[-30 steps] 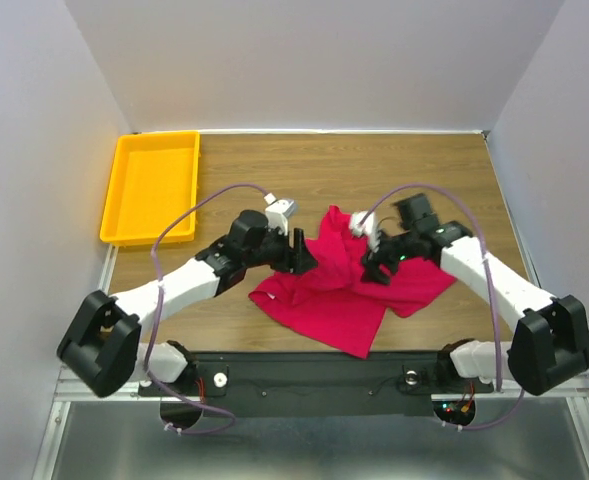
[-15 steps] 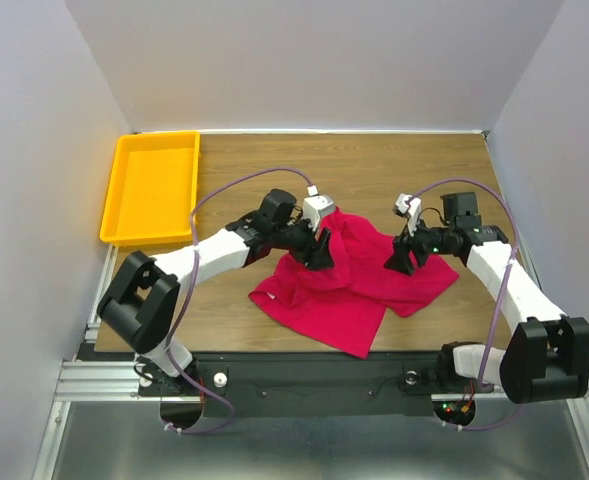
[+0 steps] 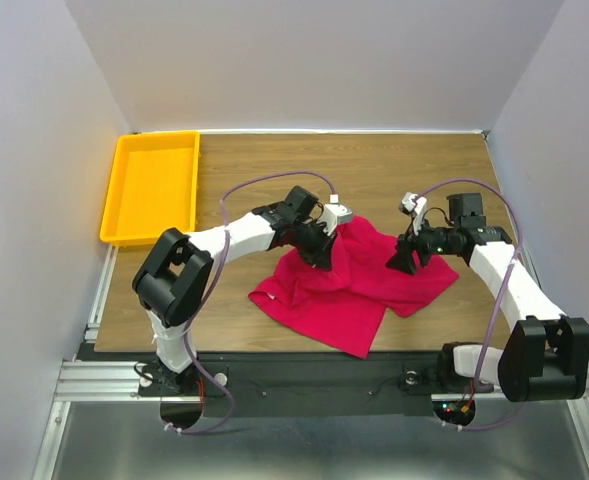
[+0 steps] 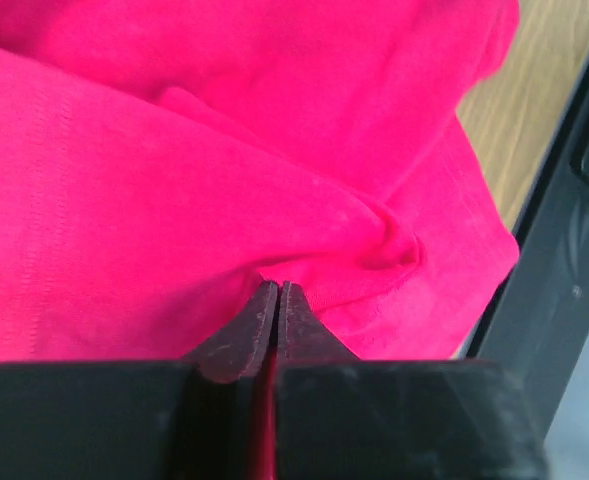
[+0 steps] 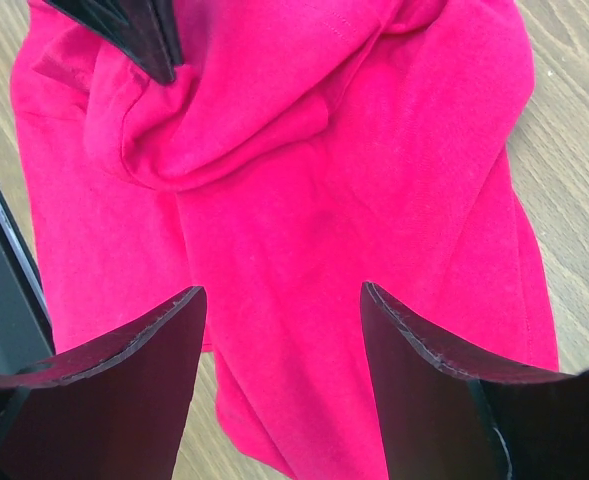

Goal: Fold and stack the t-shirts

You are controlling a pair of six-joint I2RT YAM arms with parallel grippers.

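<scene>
T-shirt [image 3: 344,295] lay crumpled on the counter [image 3: 274,170] overhead; the left wrist showed left jaws clenched on a fold, likely wanting a slow lift; the right wrist showed right jaws released above the cloth, likely needing a matching edge.

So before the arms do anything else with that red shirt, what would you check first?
1. Left gripper has the t-shirt: ok, jaws closed on a raised fold.
2. Right gripper has a hold: not ok, jaws open above the cloth, gripping nothing.
3. T-shirt spread flat: not ok, crumpled and bunched between the grippers.
4. T-shirt wholly on the table: cannot tell, its near corner reaches the front edge.
5. Yellow tray out of the arms' way: ok, it sits in the far left corner, apart from both.
</scene>
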